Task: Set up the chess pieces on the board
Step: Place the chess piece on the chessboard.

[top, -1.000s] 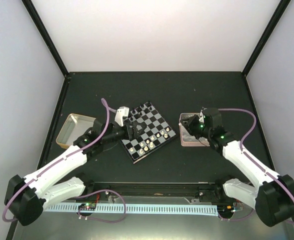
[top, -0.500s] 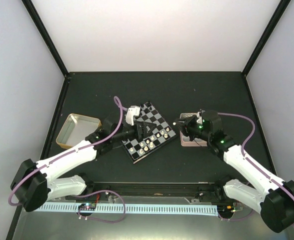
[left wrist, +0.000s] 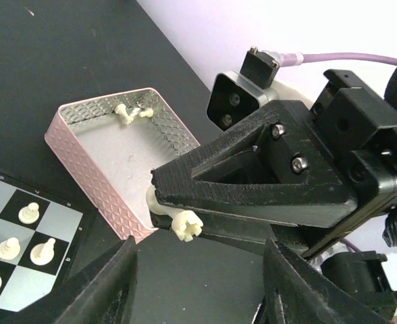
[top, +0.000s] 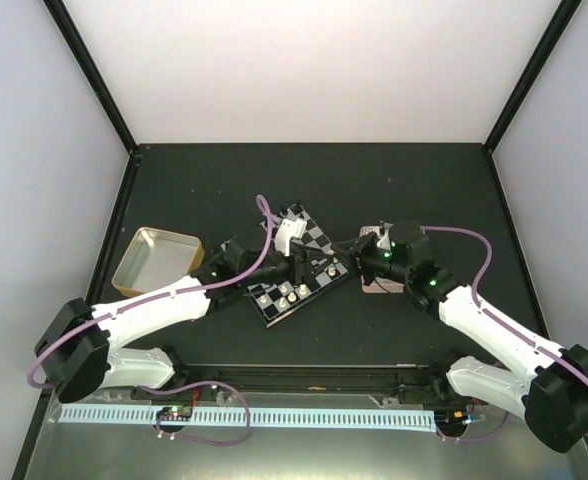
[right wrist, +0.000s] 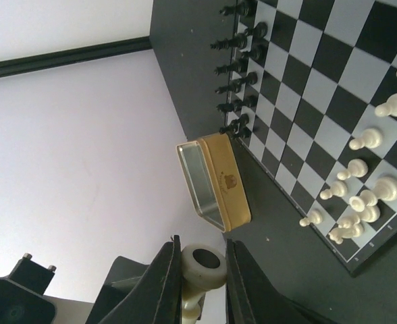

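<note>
The board (top: 319, 238) lies at mid-table, with black pieces (right wrist: 233, 64) along one edge and cream pieces (right wrist: 360, 202) along the other. My right gripper (right wrist: 200, 273) is shut on a cream chess piece (right wrist: 203, 265), base toward its camera. In the left wrist view that cream piece (left wrist: 179, 221) sticks out of the right gripper's fingers (left wrist: 252, 182), crown end forward. My left gripper (left wrist: 200, 287) is open just below and short of it, with nothing between its fingers (left wrist: 111, 283). From above, the left gripper (top: 302, 262) hangs over the board's right side, facing the right gripper (top: 357, 247).
A pink tray (left wrist: 84, 155) beside the board's right edge holds a couple of cream pieces (left wrist: 131, 113). A shiny gold-sided tin (top: 154, 260) stands open at the left. Black frame rails border the dark table.
The left arm has swung right across the board toward the right gripper, and its jaws have narrowed. The right gripper has moved left from the pink tray, still gripping the cream piece.
</note>
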